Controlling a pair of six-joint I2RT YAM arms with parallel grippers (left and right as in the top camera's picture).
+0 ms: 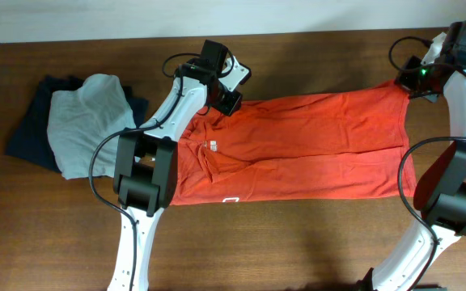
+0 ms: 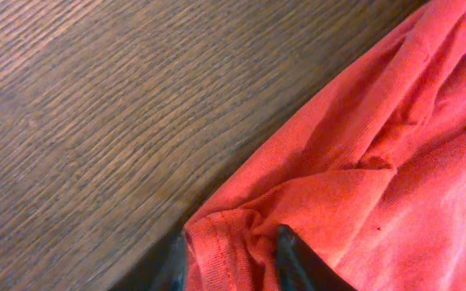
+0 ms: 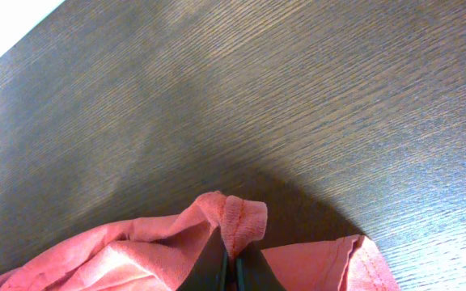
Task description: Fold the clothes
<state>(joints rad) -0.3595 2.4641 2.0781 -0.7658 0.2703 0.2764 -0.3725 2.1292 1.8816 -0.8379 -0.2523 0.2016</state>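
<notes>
Closest in the left wrist view, the left gripper has its two dark fingers a little apart, with a bunched, hemmed corner of the shirt lying loose between them. In the right wrist view, the right gripper is almost fully closed. It pinches a small doubled tab of the same shirt's edge, which stands up above the fingertips. Only the left gripper sits close to the table.

From above, the shirt lies mostly flat and sideways across the middle of the table, between the two arms. The left gripper is closing on its far left corner and the right gripper holds its far right corner. The cloth is orange-red and heathered, with small white lettering near the left end and a small white label at the near edge. A long soft ridge runs lengthwise. Whether a second shirt lies under it I cannot tell.

My reading is that a lengthwise fold is in hand, with only the far right corner gripped. Next, the left gripper should close, and then both should let go. The cloth needs to be taut between them so it lies straight.

Farther off, at the table's left end, a grey top lies over a dark garment, beside the left arm.
</notes>
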